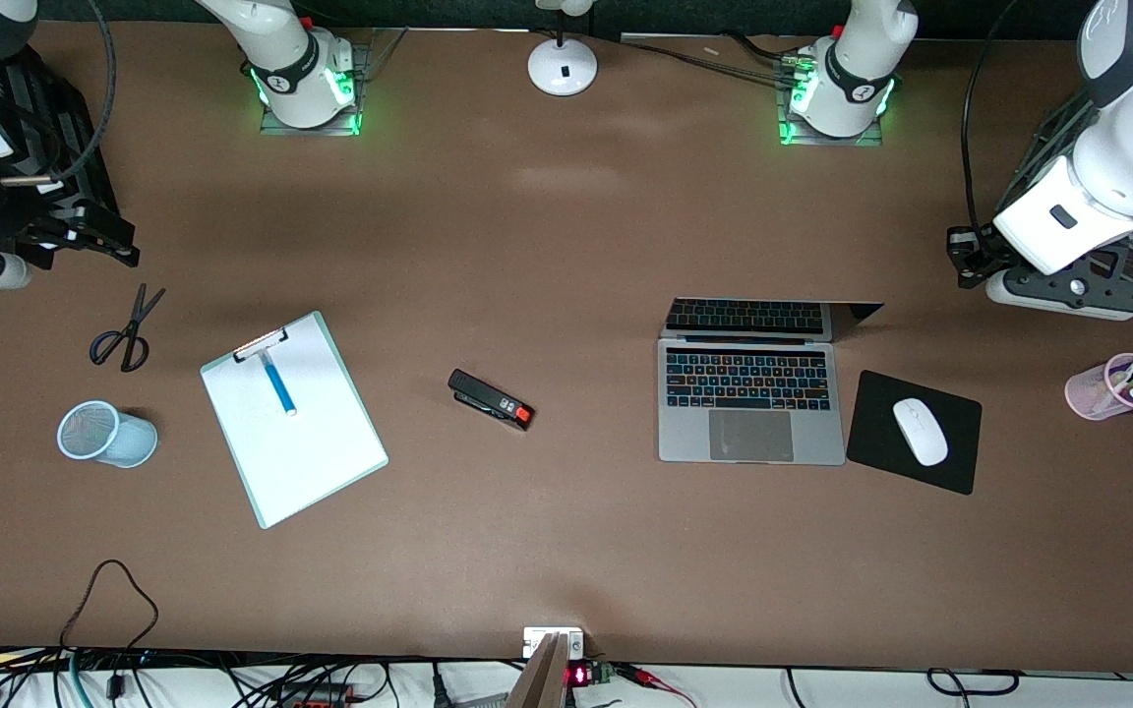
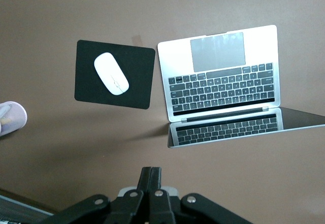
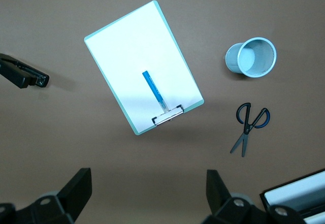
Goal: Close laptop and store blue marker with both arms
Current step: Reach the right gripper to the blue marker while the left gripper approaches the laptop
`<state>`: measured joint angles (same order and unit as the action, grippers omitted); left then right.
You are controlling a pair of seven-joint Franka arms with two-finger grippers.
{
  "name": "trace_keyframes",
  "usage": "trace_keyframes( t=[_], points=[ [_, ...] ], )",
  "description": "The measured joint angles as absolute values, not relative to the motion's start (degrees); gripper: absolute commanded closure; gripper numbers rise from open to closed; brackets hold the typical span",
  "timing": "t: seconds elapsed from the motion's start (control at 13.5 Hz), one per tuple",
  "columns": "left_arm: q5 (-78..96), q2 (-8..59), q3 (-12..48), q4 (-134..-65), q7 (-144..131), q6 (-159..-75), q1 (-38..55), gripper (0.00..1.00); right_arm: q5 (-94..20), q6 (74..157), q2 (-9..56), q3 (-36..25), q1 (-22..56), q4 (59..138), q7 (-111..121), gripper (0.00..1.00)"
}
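The laptop (image 1: 751, 393) stands open on the table toward the left arm's end, its screen upright; it also shows in the left wrist view (image 2: 223, 82). The blue marker (image 1: 278, 383) lies on a white clipboard (image 1: 311, 447) toward the right arm's end, and it shows in the right wrist view (image 3: 153, 91). My left gripper (image 1: 967, 258) (image 2: 151, 176) is shut and empty, up over bare table beside the laptop. My right gripper (image 1: 99, 241) is open and empty, up over bare table beside the clipboard (image 3: 148, 188).
A black mouse pad (image 1: 955, 462) with a white mouse (image 1: 920, 431) lies beside the laptop. A pink cup of pens (image 1: 1115, 385) stands at the left arm's end. A stapler (image 1: 491, 398), scissors (image 1: 124, 329), an upright mesh cup (image 1: 106, 433) and a lamp base (image 1: 563, 67) also sit on the table.
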<state>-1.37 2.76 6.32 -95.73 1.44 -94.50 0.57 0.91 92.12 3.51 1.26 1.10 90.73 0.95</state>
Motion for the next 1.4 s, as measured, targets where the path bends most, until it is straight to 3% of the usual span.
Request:
trace_keyframes(
  t=[0.52, 0.81, 1.4],
  points=[
    [1.61, 2.88, 7.3, -95.7, -1.31, -88.01, 0.85, 1.0, 1.42, 93.41, 8.07, 1.27, 1.09, 91.38, 8.44, 0.0],
    [4.64, 3.45, 10.06, -96.63, -7.72, -88.14, 0.97, 1.0, 1.43, 103.11, 13.36, 1.28, 1.12, 96.17, 17.44, 0.0],
    [4.66, 3.76, 19.03, -108.07, -17.64, -101.12, 1.46, 1.0, 1.53, 114.55, 24.45, 1.39, 3.1, 100.41, 21.76, 0.0]
  ],
)
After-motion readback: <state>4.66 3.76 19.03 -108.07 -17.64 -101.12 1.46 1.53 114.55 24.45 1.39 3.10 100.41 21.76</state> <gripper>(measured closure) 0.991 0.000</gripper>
